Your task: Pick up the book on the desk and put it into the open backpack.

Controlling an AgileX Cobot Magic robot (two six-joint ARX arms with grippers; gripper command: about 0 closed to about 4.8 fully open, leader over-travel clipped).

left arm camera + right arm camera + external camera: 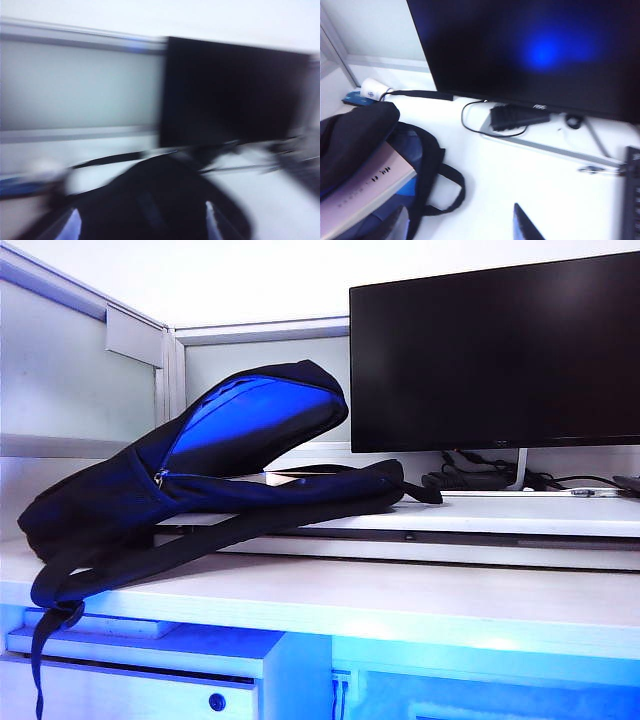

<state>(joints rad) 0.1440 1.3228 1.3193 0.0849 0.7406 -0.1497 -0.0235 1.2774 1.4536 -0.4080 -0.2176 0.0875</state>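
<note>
The backpack lies on the desk with its flap lifted, showing blue lining. A pale sliver of the book shows in its mouth. In the right wrist view the book, pale pink, lies inside the backpack, partly under the dark flap. My right gripper hangs open above the desk beside the backpack strap, holding nothing. The left wrist view is blurred: my left gripper is open over the dark backpack. Neither gripper shows in the exterior view.
A large black monitor stands on the raised shelf behind the backpack. Below it lie a black power brick with cables, and a keyboard edge. A white cup sits by the partition. Drawers are under the desk.
</note>
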